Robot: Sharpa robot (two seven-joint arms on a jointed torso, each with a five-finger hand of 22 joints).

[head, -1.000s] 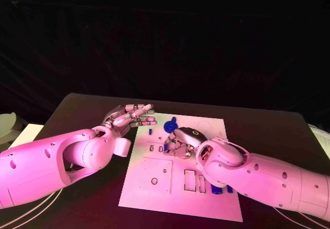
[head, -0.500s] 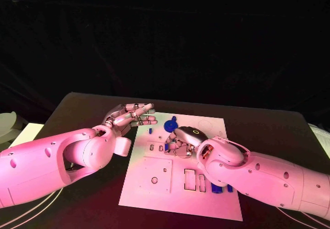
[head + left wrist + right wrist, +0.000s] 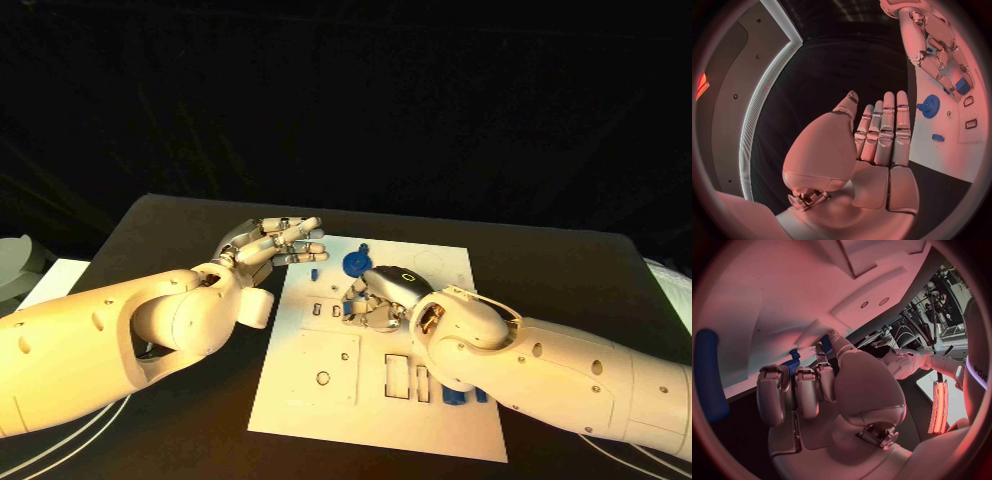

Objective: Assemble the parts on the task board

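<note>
The white task board (image 3: 378, 370) lay in the middle of the black table (image 3: 577, 270). The left hand (image 3: 274, 243) hovered at the board's far left corner, fingers (image 3: 886, 125) straight and empty. The right hand (image 3: 378, 295) hovered over the board, fingers (image 3: 795, 390) curled down beside a blue gear part (image 3: 356, 264); whether they held anything could not be told.

Right hand (image 3: 381, 292) covers board (image 3: 433, 262) middle; can't tell what its fingers hold. Right arm hides lower parts (image 3: 456, 396).
</note>
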